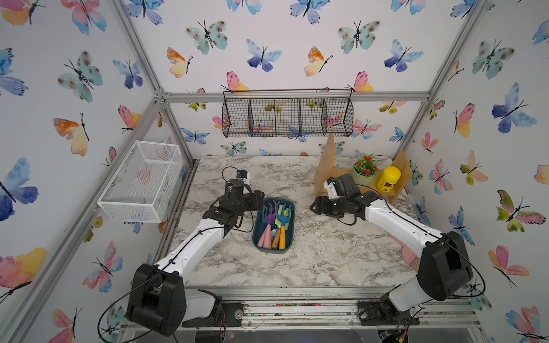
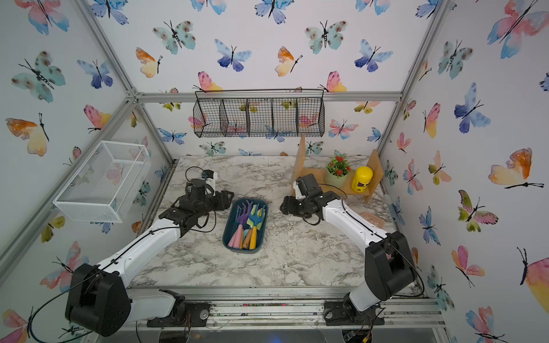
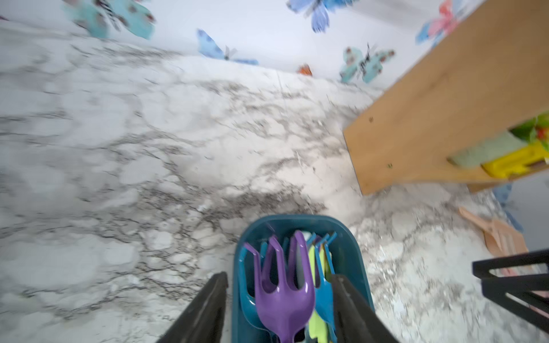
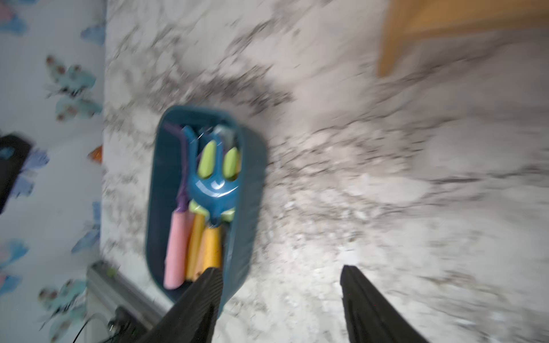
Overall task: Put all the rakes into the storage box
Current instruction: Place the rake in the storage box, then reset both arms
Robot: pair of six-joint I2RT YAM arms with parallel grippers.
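The storage box (image 1: 271,251) (image 2: 242,251), a shallow teal tray, sits mid-table and holds several toy garden tools. A purple rake (image 1: 269,212) (image 2: 244,214) with a pink handle lies inside along its left side, tines toward the back wall. My left gripper (image 1: 257,202) (image 2: 226,199) hovers at the box's far left corner. In the left wrist view the left gripper (image 3: 279,276) stands open, its fingers well apart either side of the rake (image 3: 285,300) and clear of it. My right gripper (image 1: 316,206) (image 4: 280,268) is open and empty over bare table right of the box (image 4: 249,208).
A wooden shelf (image 1: 326,166) at the back right carries a potted plant (image 1: 364,169) and a yellow canister (image 1: 387,178). A black wire basket (image 1: 286,117) hangs on the back wall and a white mesh basket (image 1: 142,181) on the left wall. A peach scoop (image 2: 371,219) lies by the right arm.
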